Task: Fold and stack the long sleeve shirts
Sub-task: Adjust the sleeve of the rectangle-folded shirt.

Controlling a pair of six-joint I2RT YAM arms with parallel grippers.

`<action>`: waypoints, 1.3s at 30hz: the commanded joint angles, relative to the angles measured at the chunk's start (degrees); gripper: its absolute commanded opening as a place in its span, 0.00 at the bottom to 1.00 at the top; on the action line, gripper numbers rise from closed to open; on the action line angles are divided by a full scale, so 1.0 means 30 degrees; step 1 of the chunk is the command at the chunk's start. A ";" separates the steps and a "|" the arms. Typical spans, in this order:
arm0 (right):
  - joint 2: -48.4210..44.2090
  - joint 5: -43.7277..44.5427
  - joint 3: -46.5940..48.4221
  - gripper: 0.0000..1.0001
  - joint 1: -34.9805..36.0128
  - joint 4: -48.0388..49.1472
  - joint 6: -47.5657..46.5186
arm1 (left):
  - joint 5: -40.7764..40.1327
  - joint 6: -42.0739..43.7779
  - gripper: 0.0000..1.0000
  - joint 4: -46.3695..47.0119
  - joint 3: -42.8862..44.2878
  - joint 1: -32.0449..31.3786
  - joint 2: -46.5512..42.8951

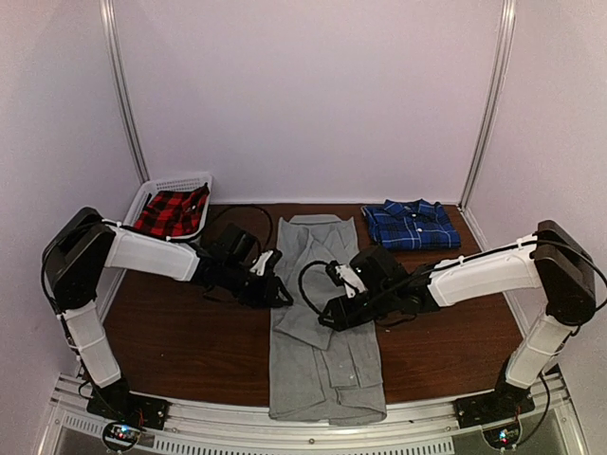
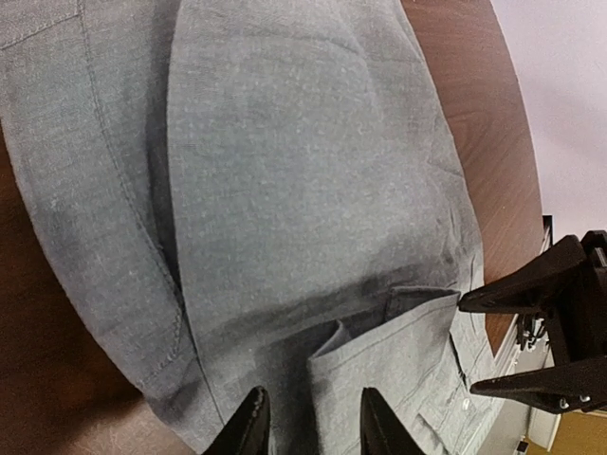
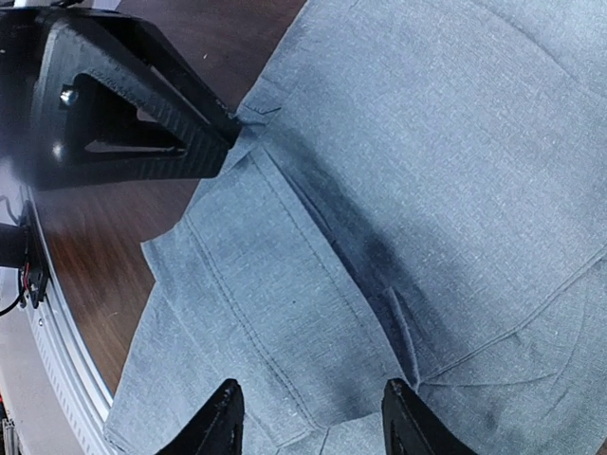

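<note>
The light grey long sleeve shirt (image 1: 322,360) lies lengthwise down the middle of the brown table, its sides folded inward. The dark blue plaid shirt (image 1: 411,225) sits folded at the back right. My left gripper (image 1: 282,294) hovers at the grey shirt's left edge. In the left wrist view this gripper (image 2: 313,431) is open, with the grey cloth (image 2: 303,171) and a folded cuff flat beneath it. My right gripper (image 1: 329,318) is just over the shirt's middle. In the right wrist view it (image 3: 316,427) is open above the grey fabric (image 3: 427,142), holding nothing.
A white basket (image 1: 180,182) at the back left holds a red and black plaid garment (image 1: 171,213). Bare brown table (image 1: 190,341) shows on both sides of the grey shirt. The two grippers are close together, a black cable looping between them. White walls enclose the table.
</note>
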 commanded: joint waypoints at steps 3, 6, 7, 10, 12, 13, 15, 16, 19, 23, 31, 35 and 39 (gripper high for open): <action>-0.0245 0.1377 -0.0363 0.51 -0.0239 0.0503 0.0392 | 0.0108 -0.0053 0.34 0.0493 -0.0585 -0.0507 -0.0829; -0.0390 0.1550 -0.0690 0.52 -0.0352 0.0754 0.0553 | 0.0171 -0.0115 0.34 0.0463 -0.0724 -0.0879 -0.0879; -0.0376 0.1547 -0.0755 0.52 -0.0372 0.0773 0.0571 | 0.0211 -0.0160 0.34 0.0486 -0.0817 -0.0975 -0.0936; -0.0250 0.1293 -0.0777 0.52 -0.0388 0.0791 0.0620 | 0.0378 -0.0247 0.34 0.0501 -0.1030 -0.1091 -0.1105; -0.0144 0.0938 -0.0777 0.52 -0.0388 0.1364 0.0646 | 0.0531 -0.0292 0.34 0.0500 -0.1094 -0.1190 -0.1255; -0.0053 0.0735 -0.0755 0.52 -0.0388 0.1475 0.0689 | 0.0619 -0.0310 0.33 0.0475 -0.1101 -0.1264 -0.1323; 0.0200 0.0338 -0.0624 0.51 -0.0388 0.1654 0.0746 | 0.0738 -0.0324 0.32 0.0472 -0.1157 -0.1357 -0.1481; 0.0309 0.0157 -0.0589 0.51 -0.0388 0.1742 0.0786 | 0.0810 -0.0321 0.31 0.0450 -0.1201 -0.1399 -0.1556; 0.0480 -0.0204 -0.0597 0.49 -0.0388 0.1923 0.0849 | 0.1072 -0.0354 0.27 0.0457 -0.1341 -0.1480 -0.1839; 0.0539 -0.0345 -0.0616 0.44 -0.0389 0.1895 0.0828 | 0.1255 -0.0328 0.20 0.0471 -0.1714 -0.1624 -0.2189; 0.0368 0.0131 -0.0627 0.45 -0.0403 0.1630 0.0824 | 0.1985 0.0211 0.13 0.0468 -0.2431 -0.2077 -0.2502; 0.0503 -0.0116 -0.0703 0.45 -0.0360 0.1775 0.0853 | 0.2204 0.0680 0.13 0.0449 -0.2851 -0.2168 -0.2800; 0.0701 -0.0283 -0.0563 0.44 -0.0148 0.2007 0.0880 | 0.2235 0.0791 0.12 0.0463 -0.3043 -0.2170 -0.2845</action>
